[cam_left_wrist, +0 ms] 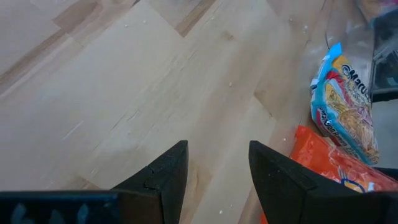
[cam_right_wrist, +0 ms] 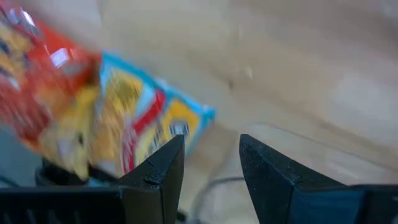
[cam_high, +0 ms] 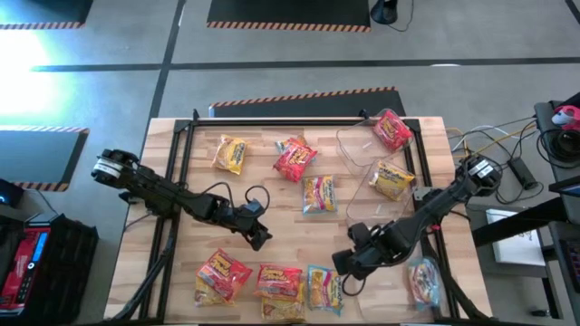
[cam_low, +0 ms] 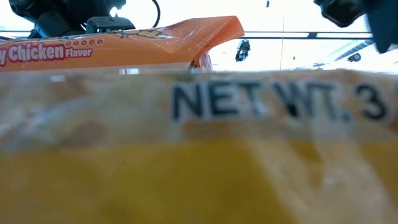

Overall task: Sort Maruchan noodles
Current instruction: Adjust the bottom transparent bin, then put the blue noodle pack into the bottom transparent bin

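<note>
Crinkly packets [cam_high: 296,160] are scattered across the wooden table [cam_high: 181,172], several bunched at its near edge, so a neighbouring packet could be dragged along if the empty, parted left gripper [cam_high: 258,237] or right gripper [cam_high: 348,263] is lowered off-centre.

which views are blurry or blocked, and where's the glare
Low view: almost filled by an out-of-focus yellow packet pressed close to the lens, an orange packet behind it, and the background washed out white. Right wrist view: the red packet and blue packet are smeared. Left wrist view: sharp. High view: clear, with window glare on the floor at upper left.
</note>
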